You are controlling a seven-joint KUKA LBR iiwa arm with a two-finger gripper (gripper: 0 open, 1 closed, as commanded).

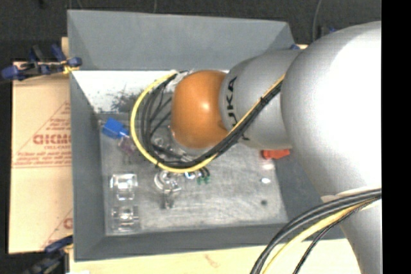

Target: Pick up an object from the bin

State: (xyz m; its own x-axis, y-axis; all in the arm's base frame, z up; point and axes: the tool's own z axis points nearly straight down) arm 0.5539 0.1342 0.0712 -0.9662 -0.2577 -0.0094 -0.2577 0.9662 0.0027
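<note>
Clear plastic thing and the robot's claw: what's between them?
Nothing, just bare bin floor between the clear plastic piece and the gripper, seen in the camera view.

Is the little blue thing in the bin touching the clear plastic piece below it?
Apart. The camera view shows the blue object above the clear plastic piece, with bare bin floor between them.
</note>
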